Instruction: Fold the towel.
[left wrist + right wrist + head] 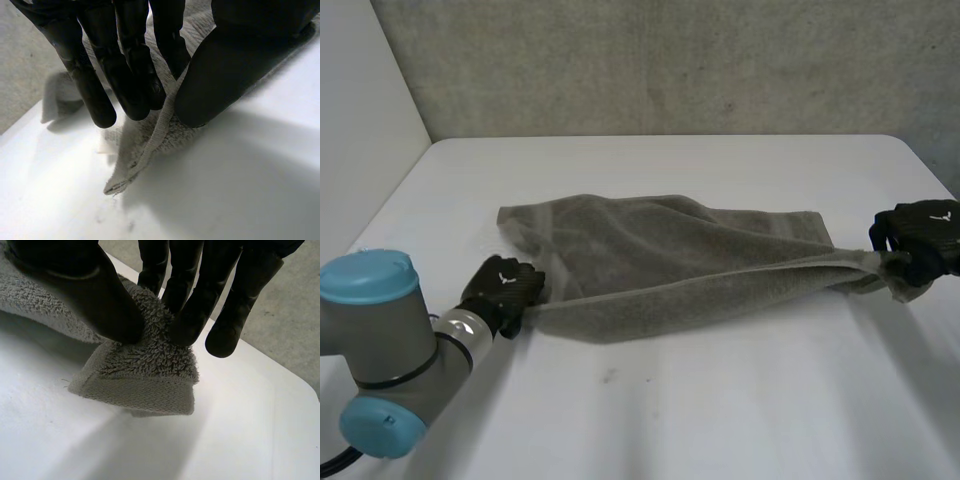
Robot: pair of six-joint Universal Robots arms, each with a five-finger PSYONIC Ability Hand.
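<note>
There's one towel (660, 250) here, a grey terry one, and one white table (720, 420). I count two black hands: the left hand (503, 287) and the right hand (920, 235). One grey arm (390, 345) is in sight, and it carries two light-blue caps (368, 278).

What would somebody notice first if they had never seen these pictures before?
First, the grey towel in the middle of the white table, its near edge pulled into a tight line. Next, the two black hands at the ends of that line: the left hand pinches the corner at the robot's left and the right hand pinches the corner at its right.
</note>
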